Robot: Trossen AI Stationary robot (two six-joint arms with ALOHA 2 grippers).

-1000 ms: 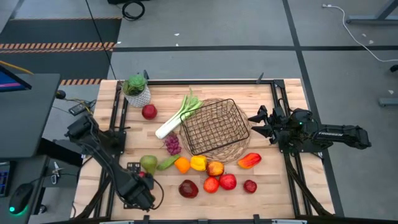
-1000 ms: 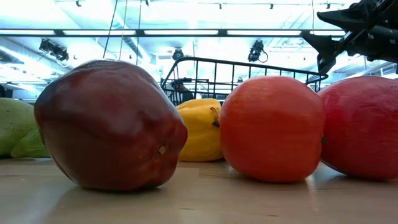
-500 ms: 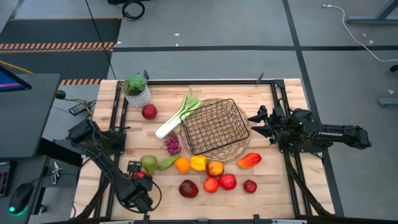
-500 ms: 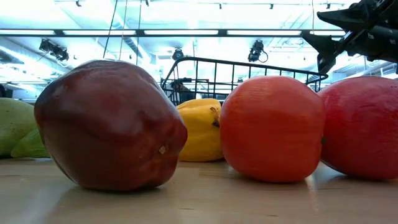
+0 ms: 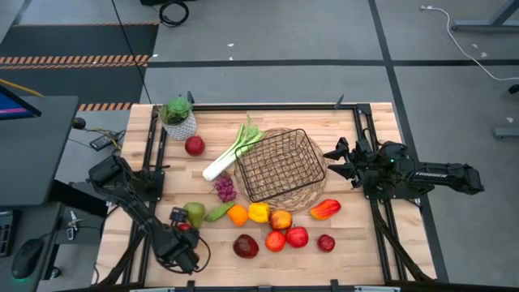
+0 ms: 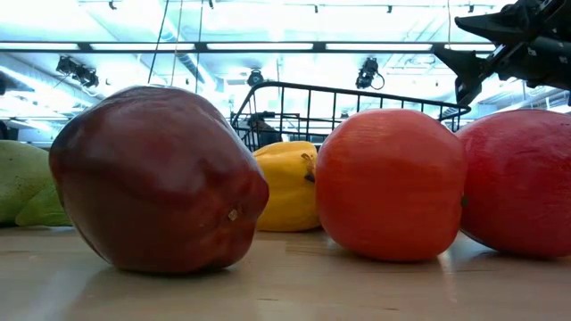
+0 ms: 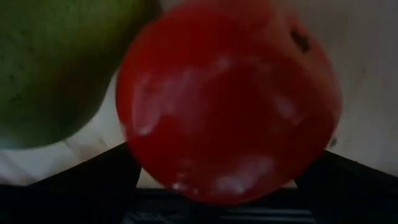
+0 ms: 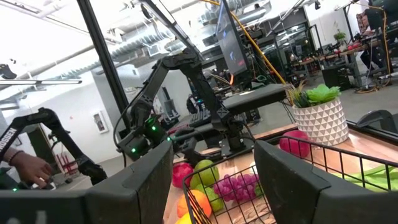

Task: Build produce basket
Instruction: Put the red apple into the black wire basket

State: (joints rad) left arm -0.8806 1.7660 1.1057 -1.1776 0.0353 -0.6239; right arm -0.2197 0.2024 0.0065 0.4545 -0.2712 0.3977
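Observation:
The dark wire basket (image 5: 280,170) stands mid-table on its round woven base, and the right wrist view shows it too (image 8: 323,168). Produce lies around it: a leek (image 5: 231,150), grapes (image 5: 225,188), a green pear (image 5: 193,213), peppers (image 5: 258,212) and a row of apples (image 5: 275,240) near the front edge. My left gripper (image 5: 182,237) points down, open, over a red apple (image 7: 230,99) beside the pear (image 7: 56,68). One finger stands on each side of that apple. My right gripper (image 5: 331,160) hangs open at the basket's right, with nothing between its fingers (image 8: 211,186).
A leafy plant in a white pot (image 5: 180,120) stands at the far left corner, with a lone red apple (image 5: 195,146) in front of it. Dark frame rails (image 5: 154,154) run along both table sides. In the low view, apples (image 6: 156,178) fill the foreground.
My left gripper has come down toward the red apple beside the pear and has rolled somewhat about its pointing line. It is still open. The produce and the basket have not moved.

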